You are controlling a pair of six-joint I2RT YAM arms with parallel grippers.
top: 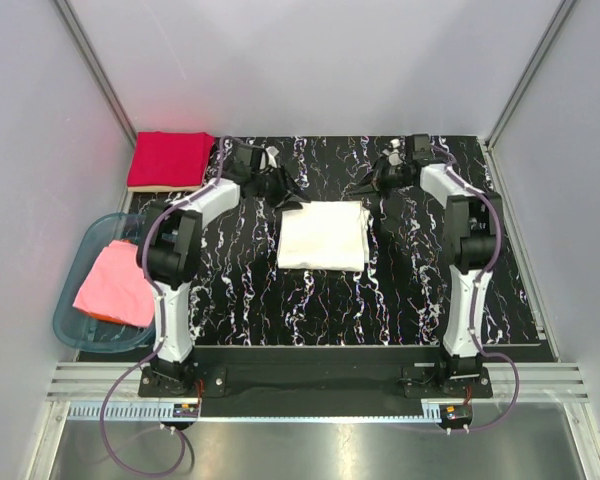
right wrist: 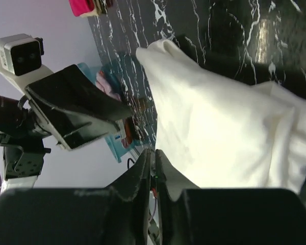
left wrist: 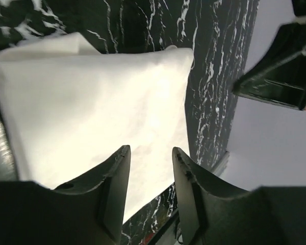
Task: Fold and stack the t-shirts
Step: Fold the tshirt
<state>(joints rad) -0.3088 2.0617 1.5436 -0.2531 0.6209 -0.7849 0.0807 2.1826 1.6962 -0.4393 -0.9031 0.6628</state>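
Note:
A white t-shirt (top: 323, 236) (left wrist: 92, 107) (right wrist: 219, 132) lies folded into a rectangle at the middle of the black mat (top: 410, 290). The red t-shirt (top: 170, 160) (right wrist: 81, 6) lies folded at the mat's back left corner. A pink t-shirt (top: 115, 283) sits crumpled in the teal tub (top: 75, 325). My left gripper (top: 288, 195) (left wrist: 150, 153) hovers open just above the white shirt's back left corner, holding nothing. At the shirt's back right corner my right gripper (top: 370, 183) (right wrist: 154, 152) has its fingers drawn nearly together, with nothing between them.
The tub stands off the mat's left edge beside the left arm. Grey walls close in the back and both sides. A metal rail (top: 310, 385) runs along the near edge by the arm bases.

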